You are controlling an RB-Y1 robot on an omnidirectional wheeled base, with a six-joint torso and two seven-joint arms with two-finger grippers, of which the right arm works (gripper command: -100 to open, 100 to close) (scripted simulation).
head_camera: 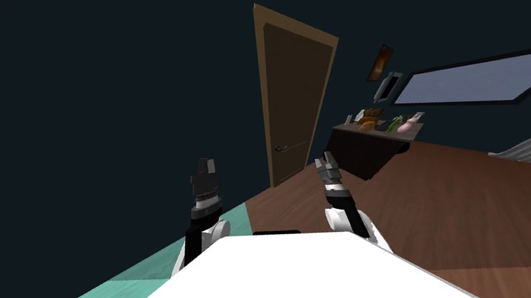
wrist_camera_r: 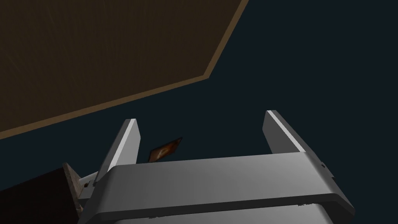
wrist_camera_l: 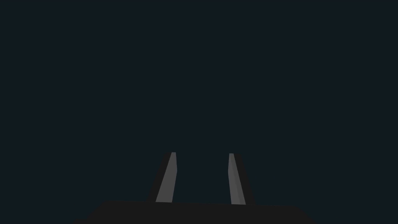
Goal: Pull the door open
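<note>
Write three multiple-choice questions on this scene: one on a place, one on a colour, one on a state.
1. Where on the door is the handle? A) left edge B) right edge C) middle
2. The door's colour? A) white B) brown C) green
3. The right gripper is A) shut on the handle B) shut, empty C) open
Answers: 1 A, the head view shows it by the left edge; 2 B, the door is brown; 3 C, the fingers stand wide apart, empty.
</note>
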